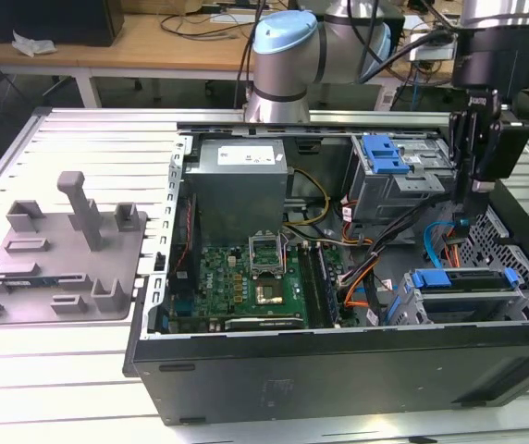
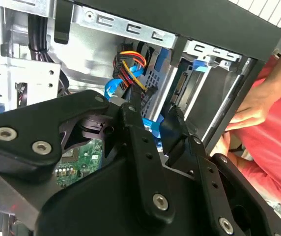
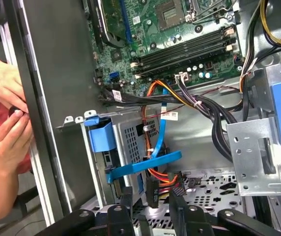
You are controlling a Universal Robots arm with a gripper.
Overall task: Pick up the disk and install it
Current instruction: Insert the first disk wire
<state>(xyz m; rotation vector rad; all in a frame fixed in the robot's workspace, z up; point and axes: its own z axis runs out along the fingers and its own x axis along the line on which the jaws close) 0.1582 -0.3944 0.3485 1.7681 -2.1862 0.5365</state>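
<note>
Exterior view: hand (image 1: 468,208) spread, gripping nothing, inside computer case (image 1: 338,379); disk (image 1: 463,278) in drive cage (image 1: 527,302) nearby, untouched

The place looks like a robotics lab or electronics workshop: a robot arm (image 1: 288,55) stands over an opened computer case (image 1: 338,379) on a slotted aluminium worktop (image 1: 52,379), a grey plastic fixture stand (image 1: 70,250) lies beside it, and wooden desks (image 1: 153,46) strewn with cables (image 1: 214,20) stand behind.
</note>
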